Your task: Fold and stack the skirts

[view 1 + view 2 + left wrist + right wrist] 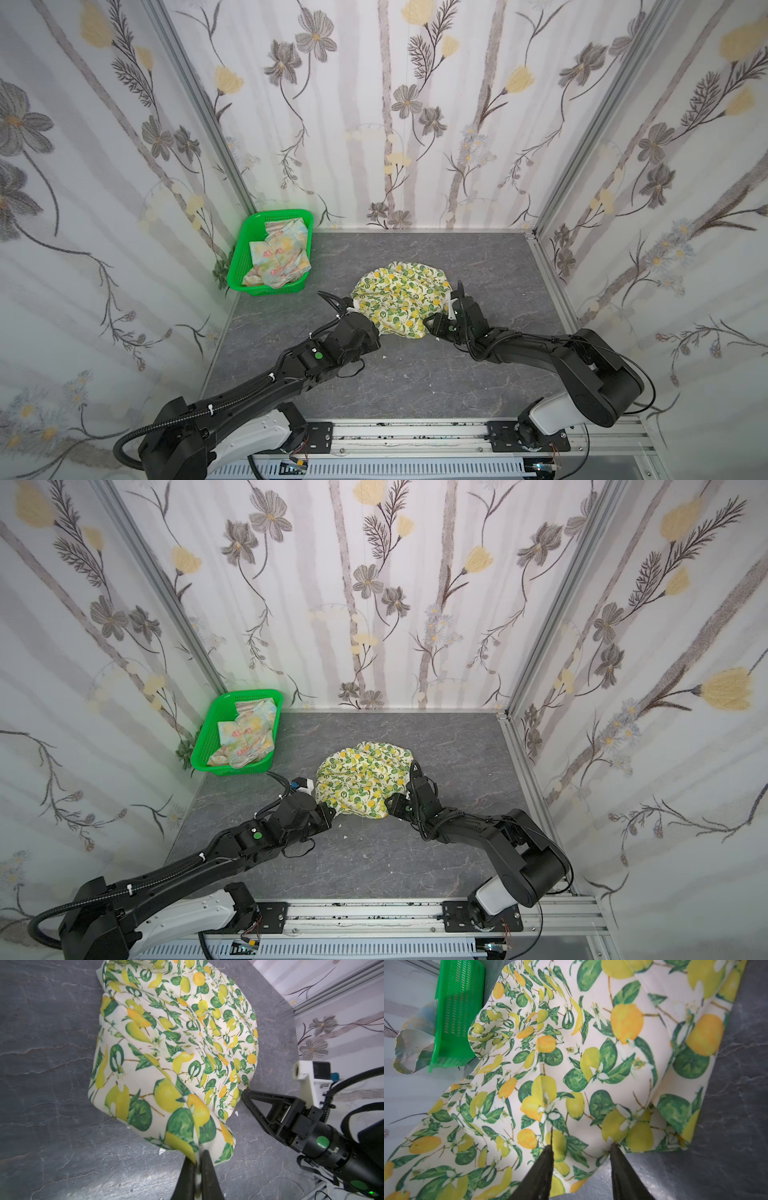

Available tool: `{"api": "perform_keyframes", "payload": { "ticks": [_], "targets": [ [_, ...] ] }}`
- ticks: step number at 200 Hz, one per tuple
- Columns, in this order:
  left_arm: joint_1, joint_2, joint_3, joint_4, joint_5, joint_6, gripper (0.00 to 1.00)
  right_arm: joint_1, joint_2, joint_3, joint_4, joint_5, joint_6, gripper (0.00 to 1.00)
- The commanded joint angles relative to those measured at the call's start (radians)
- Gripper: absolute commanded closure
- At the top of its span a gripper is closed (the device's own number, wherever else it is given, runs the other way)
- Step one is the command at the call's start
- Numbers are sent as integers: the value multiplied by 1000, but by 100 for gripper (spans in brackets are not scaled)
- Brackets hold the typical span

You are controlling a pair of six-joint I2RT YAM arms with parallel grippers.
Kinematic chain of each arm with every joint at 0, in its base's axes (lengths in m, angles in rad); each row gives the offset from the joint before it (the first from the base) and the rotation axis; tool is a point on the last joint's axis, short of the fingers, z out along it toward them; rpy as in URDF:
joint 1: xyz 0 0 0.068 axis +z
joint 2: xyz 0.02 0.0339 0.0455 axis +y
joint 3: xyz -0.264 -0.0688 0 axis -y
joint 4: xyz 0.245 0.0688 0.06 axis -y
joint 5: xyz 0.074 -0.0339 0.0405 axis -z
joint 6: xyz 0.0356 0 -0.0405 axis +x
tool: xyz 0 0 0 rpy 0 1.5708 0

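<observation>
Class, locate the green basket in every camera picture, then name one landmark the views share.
Top view: green basket in the back left corner of the table.
Top view: green basket in the same corner.
Left wrist: not in it.
Right wrist: its perforated wall shows beyond the lemon skirt.
Shared landmark: the lemon skirt, in all four.

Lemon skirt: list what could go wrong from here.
The left gripper pinches one edge of the lemon skirt while the right gripper is open around another part; lifting now would likely leave it hanging lopsided.
It lies bunched with creases; folding it unflattened may give a lumpy base for stacking.
The pastel flowered skirt sits crumpled in the green basket and could snag coming out.
</observation>
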State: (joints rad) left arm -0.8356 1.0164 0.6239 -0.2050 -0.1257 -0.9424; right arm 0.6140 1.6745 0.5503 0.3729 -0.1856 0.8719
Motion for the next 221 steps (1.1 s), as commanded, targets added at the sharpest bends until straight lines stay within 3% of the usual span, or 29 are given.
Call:
{"api": "perform_keyframes", "payload": {
  "ticks": [1, 38, 109, 166, 221],
  "targets": [
    [14, -20, 33, -17, -14, 10, 100, 3, 1, -8, 71, -26, 26, 53],
    [45, -64, 57, -49, -23, 26, 100, -6, -14, -9, 33, 9, 4, 50],
    [64, -88, 32, -74, -12, 21, 100, -33, -73, 72, -190, 223, -92, 55],
    [67, -84, 27, -74, -13, 24, 100, 11, -14, 77, -230, 253, -114, 63],
    [72, -84, 20, -74, -9, 21, 100, 67, 59, 124, -274, 335, -136, 60]
  ]
}}
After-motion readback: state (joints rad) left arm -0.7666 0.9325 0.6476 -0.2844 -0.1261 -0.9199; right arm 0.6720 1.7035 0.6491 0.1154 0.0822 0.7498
